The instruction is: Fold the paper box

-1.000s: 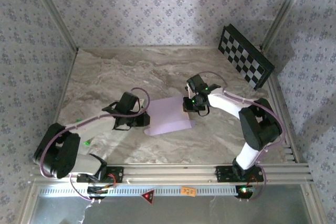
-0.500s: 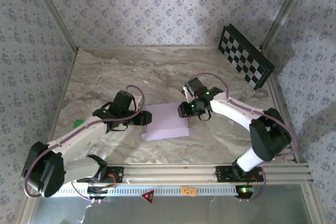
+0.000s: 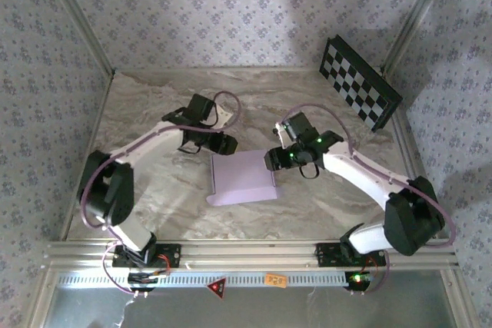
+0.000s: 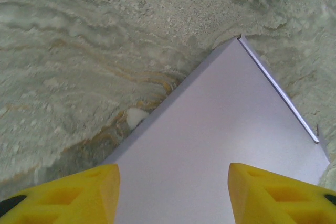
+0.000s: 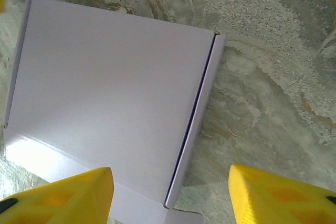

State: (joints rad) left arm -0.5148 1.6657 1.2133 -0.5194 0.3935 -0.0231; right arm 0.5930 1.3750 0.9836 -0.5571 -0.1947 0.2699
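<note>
The paper box [image 3: 242, 178] lies pale lilac side up in the middle of the marble table, folded into a shallow flat rectangle. My left gripper [image 3: 224, 144] hovers over its far-left corner, open; in the left wrist view the box [image 4: 220, 145] spreads under the yellow fingertips [image 4: 68, 192] with nothing between them. My right gripper [image 3: 275, 160] is open at the box's far-right edge. In the right wrist view the box [image 5: 110, 87] shows a narrow side flap [image 5: 202, 114] along its edge, just above the open right gripper [image 5: 170, 198].
A black-and-white checkerboard panel [image 3: 360, 82] leans in the back right corner. Patterned walls with metal posts enclose the table on three sides. The aluminium rail [image 3: 246, 255] with the arm bases runs along the near edge.
My left arm has swung from the box's left side toward the far-left corner. The right gripper shifted slightly along the right edge. The box still lies flat.
</note>
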